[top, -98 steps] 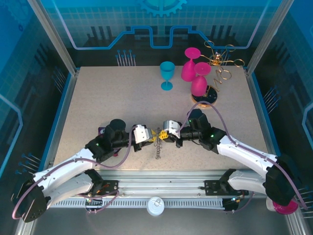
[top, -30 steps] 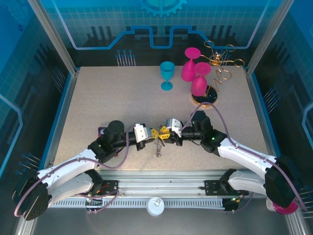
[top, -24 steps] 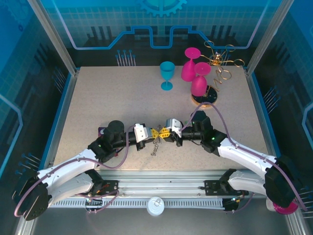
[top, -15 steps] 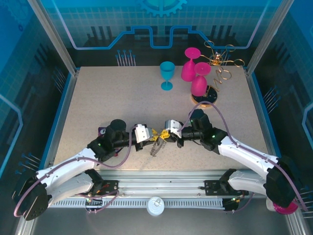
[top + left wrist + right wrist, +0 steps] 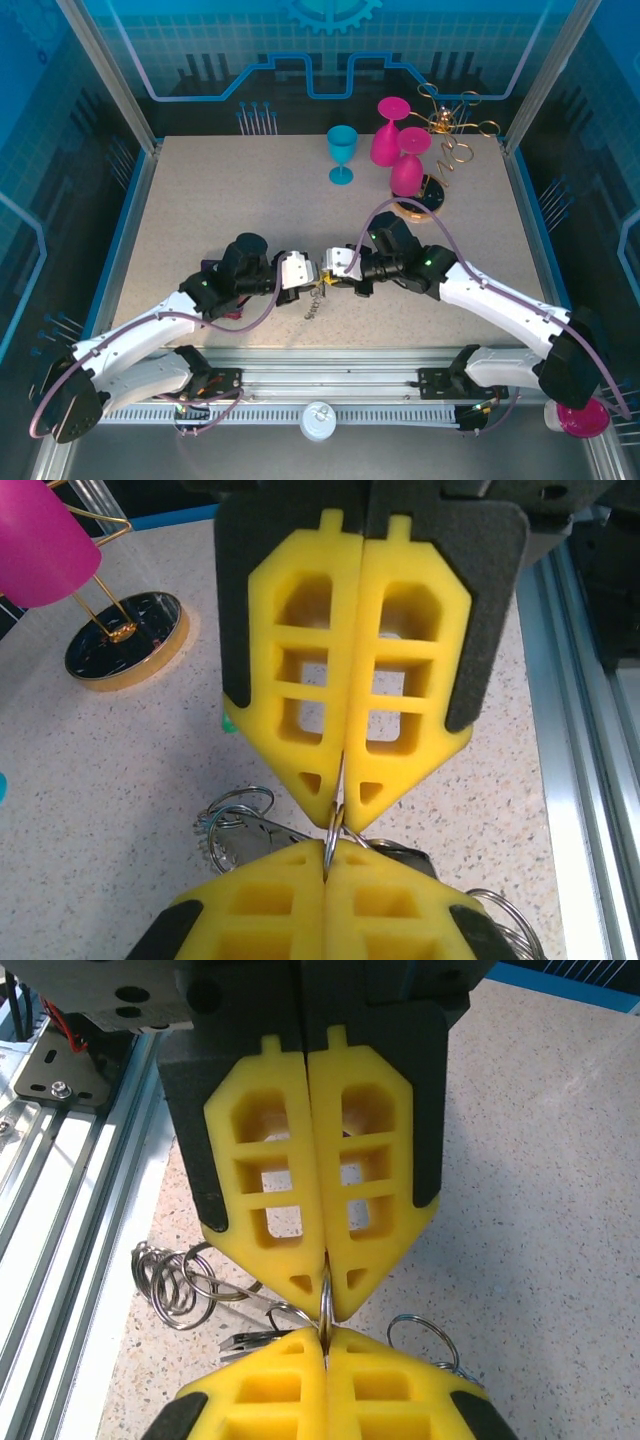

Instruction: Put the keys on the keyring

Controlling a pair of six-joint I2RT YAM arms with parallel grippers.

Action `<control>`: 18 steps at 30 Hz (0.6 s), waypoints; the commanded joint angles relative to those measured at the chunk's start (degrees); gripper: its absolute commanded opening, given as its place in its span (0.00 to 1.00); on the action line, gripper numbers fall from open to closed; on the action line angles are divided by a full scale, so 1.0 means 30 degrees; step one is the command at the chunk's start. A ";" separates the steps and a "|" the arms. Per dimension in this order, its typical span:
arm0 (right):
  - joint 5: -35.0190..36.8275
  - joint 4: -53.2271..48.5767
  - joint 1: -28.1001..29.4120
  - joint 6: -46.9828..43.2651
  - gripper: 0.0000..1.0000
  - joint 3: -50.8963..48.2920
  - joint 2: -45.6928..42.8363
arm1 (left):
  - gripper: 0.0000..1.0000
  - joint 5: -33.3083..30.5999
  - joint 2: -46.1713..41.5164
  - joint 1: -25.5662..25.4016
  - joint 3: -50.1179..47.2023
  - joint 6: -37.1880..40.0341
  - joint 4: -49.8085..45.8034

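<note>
Low in the middle of the overhead view, our left tool (image 5: 316,279) and right tool (image 5: 329,277) meet tip to tip over the tabletop (image 5: 220,200). Both are closed, and the wrist views show each pinching the same thin wire loop (image 5: 330,832) at the very points of its yellow pads. The keyring (image 5: 314,302) trails from that pinch toward the bottom of the frame. We cannot tell whether it hangs free or rests on the tabletop. A bunch of further loops (image 5: 165,1278) sits at the lower left of the right wrist view, and a flat silvery piece (image 5: 250,1340) beside it may be a key blade. A speck of green (image 5: 228,723) behind the left tool's finger may be a key head, but we are not sure.

We judge the whole bundle to be very light, with wire that is stiff, springy and slippery. It is likely to swing and twist, or slide out of the soft pads. We would hold the loop right beside its split, and take each key by its head with the hole left free.

The metal rail (image 5: 60,1210) at the tabletop's edge lies close by. The pink glasses (image 5: 408,170), blue glass (image 5: 341,150) and gold wire stand (image 5: 450,140) stand well apart at the upper right. Our open room is toward the upper left.
</note>
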 commanded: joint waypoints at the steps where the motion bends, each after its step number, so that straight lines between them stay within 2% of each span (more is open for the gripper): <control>1: -0.0991 0.2161 0.0027 0.1207 0.23 -0.0506 -0.1076 | 0.00 0.0416 -0.0112 -0.0030 0.0450 0.0140 0.0485; 3: -0.1255 0.3672 -0.0647 0.2432 0.31 -0.1850 -0.1825 | 0.00 0.0428 -0.0514 -0.0034 -0.0008 0.0085 0.1027; 6: -0.2151 0.5158 -0.1480 0.4008 0.34 -0.3266 -0.2525 | 0.00 0.0567 -0.1290 -0.0027 -0.1016 -0.0038 0.2529; 10: -0.2785 0.6174 -0.1605 0.5117 0.34 -0.4189 -0.2512 | 0.00 0.0718 -0.1827 -0.0024 -0.1797 -0.0186 0.3738; 18: -0.3729 0.7943 -0.1546 0.6217 0.30 -0.4350 -0.1540 | 0.00 0.0795 -0.1865 -0.0035 -0.1893 -0.0329 0.4025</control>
